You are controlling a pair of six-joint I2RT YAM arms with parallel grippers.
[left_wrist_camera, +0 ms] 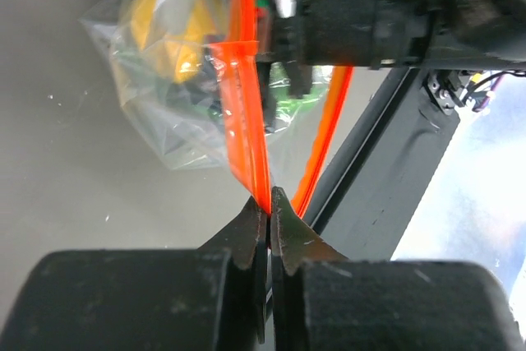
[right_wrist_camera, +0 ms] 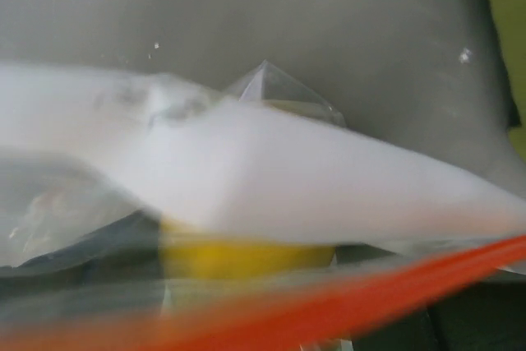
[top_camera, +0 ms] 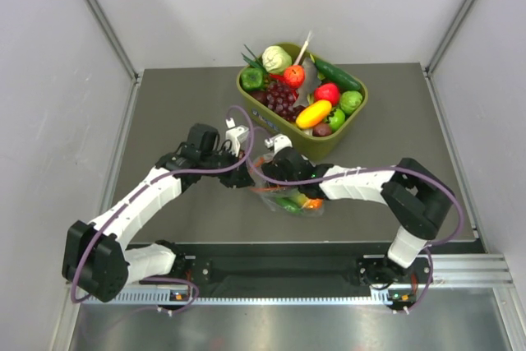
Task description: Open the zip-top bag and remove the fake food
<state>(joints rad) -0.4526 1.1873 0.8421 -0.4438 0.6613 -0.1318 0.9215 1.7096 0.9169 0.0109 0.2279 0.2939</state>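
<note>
The clear zip-top bag (top_camera: 289,200) hangs low over the table's near middle, between my two grippers. My left gripper (top_camera: 249,177) holds its left end; in the left wrist view the jaws (left_wrist_camera: 269,203) are shut on one lip of the orange-red zip strip (left_wrist_camera: 242,113), and the other lip (left_wrist_camera: 329,137) bows away to the right. Fake food shows through the plastic: a yellow lemon (left_wrist_camera: 168,26), green and orange pieces (top_camera: 289,203). My right gripper (top_camera: 271,162) sits at the bag's top. Its own view is a blur of white label (right_wrist_camera: 271,178), lemon (right_wrist_camera: 238,256) and strip (right_wrist_camera: 353,302), with its fingers hidden.
An olive-green tub (top_camera: 327,145) stands just behind the bag at the back right, filled with purple grapes (top_camera: 282,100), a pale cabbage (top_camera: 276,59) and other toy produce. A black rail (top_camera: 288,265) runs along the table's near edge. White walls close both sides.
</note>
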